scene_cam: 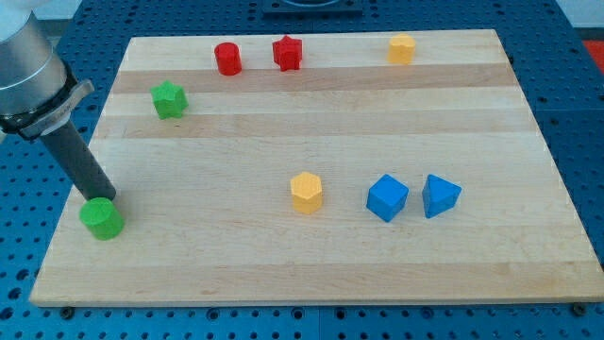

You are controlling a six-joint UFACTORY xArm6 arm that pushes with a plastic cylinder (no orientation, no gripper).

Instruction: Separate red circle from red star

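Observation:
The red circle (pixel 227 59) and the red star (pixel 287 53) stand side by side near the view's top edge of the wooden board (pixel 311 255), a small gap between them, the circle to the left. My tip (pixel 104 197) is at the board's lower left, far from both red blocks. It is down just behind a green circle (pixel 102 219).
A green star (pixel 169 99) sits at the upper left. A yellow block (pixel 402 48) is at the top right. A yellow hexagon (pixel 307 193), a blue cube (pixel 387 197) and a blue triangle (pixel 440 195) line up across the lower middle.

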